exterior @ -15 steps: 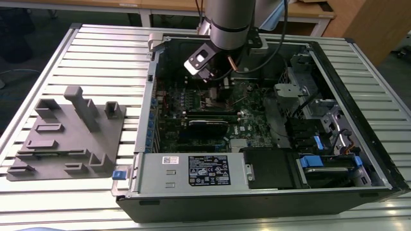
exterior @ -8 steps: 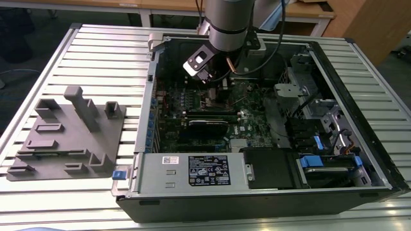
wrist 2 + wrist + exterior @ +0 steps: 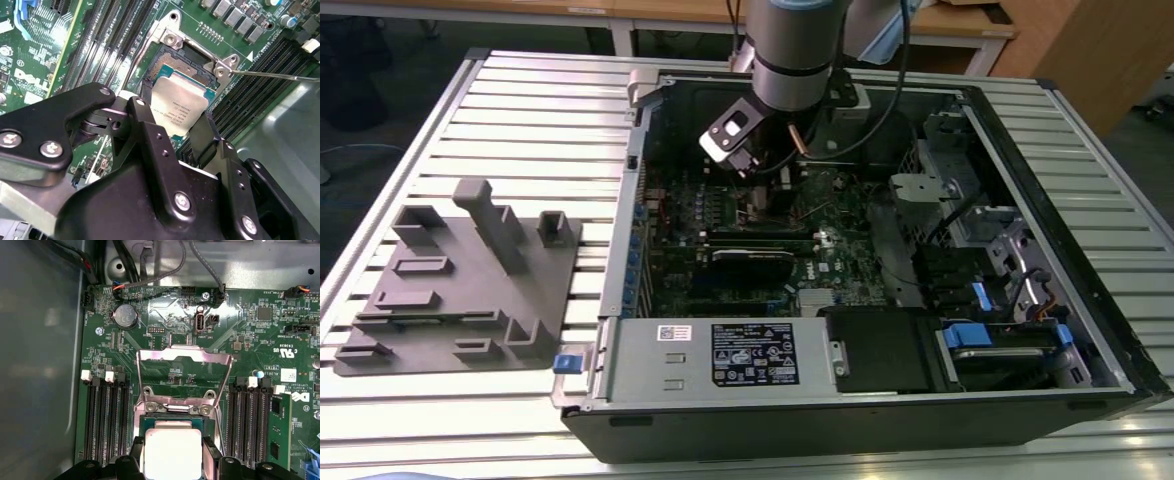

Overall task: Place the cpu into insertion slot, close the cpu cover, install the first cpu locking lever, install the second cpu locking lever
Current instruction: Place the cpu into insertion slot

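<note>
My gripper [image 3: 767, 185] reaches down into the open computer case over the green motherboard. In both wrist views its black fingers [image 3: 137, 107] stand on two opposite sides of the cpu [image 3: 179, 107], shut on it. The silver-topped cpu [image 3: 172, 450] sits right over the insertion slot [image 3: 172, 67], whose gold-tinted contacts show past the chip's far edge. I cannot tell whether the cpu is seated. The cpu cover [image 3: 185, 356] stands swung open behind the slot. A thin locking lever [image 3: 280, 76] sticks out sideways from the socket corner.
Long black memory slots [image 3: 102, 420] flank the socket, and a memory stick [image 3: 280, 432] fills one of them. A coin battery [image 3: 126, 316] and cables lie beyond the cover. Case walls enclose the board. A grey fixture [image 3: 454, 290] sits on the table at the exterior view's left.
</note>
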Available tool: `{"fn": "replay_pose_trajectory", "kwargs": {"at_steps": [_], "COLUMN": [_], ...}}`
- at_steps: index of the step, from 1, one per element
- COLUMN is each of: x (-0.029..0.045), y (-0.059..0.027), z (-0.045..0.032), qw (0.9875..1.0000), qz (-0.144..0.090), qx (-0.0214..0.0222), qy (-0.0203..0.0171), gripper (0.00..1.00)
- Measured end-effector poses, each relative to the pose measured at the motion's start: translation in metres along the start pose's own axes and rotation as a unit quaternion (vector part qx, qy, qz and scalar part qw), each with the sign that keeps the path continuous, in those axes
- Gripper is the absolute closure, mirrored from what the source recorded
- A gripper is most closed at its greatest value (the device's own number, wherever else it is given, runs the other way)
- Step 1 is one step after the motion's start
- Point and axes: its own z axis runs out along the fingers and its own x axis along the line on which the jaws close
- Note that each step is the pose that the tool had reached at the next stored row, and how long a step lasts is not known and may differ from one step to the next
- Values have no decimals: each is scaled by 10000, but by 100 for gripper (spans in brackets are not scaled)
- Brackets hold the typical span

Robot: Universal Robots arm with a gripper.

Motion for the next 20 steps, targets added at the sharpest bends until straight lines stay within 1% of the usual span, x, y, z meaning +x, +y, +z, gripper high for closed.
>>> {"fn": "replay_pose_trajectory", "kwargs": {"at_steps": [6, 11, 16, 20], "x": [-1, -11, -15, -17], "y": [-13, -15, -18, -27], "z": [54, 65, 108, 114], "qw": [10000, 10000, 10000, 10000], "qz": [1, 3, 27, 76], "qx": [0, 0, -1, -3], "qy": [0, 1, -2, -4], "gripper": [46, 46, 46, 46]}}
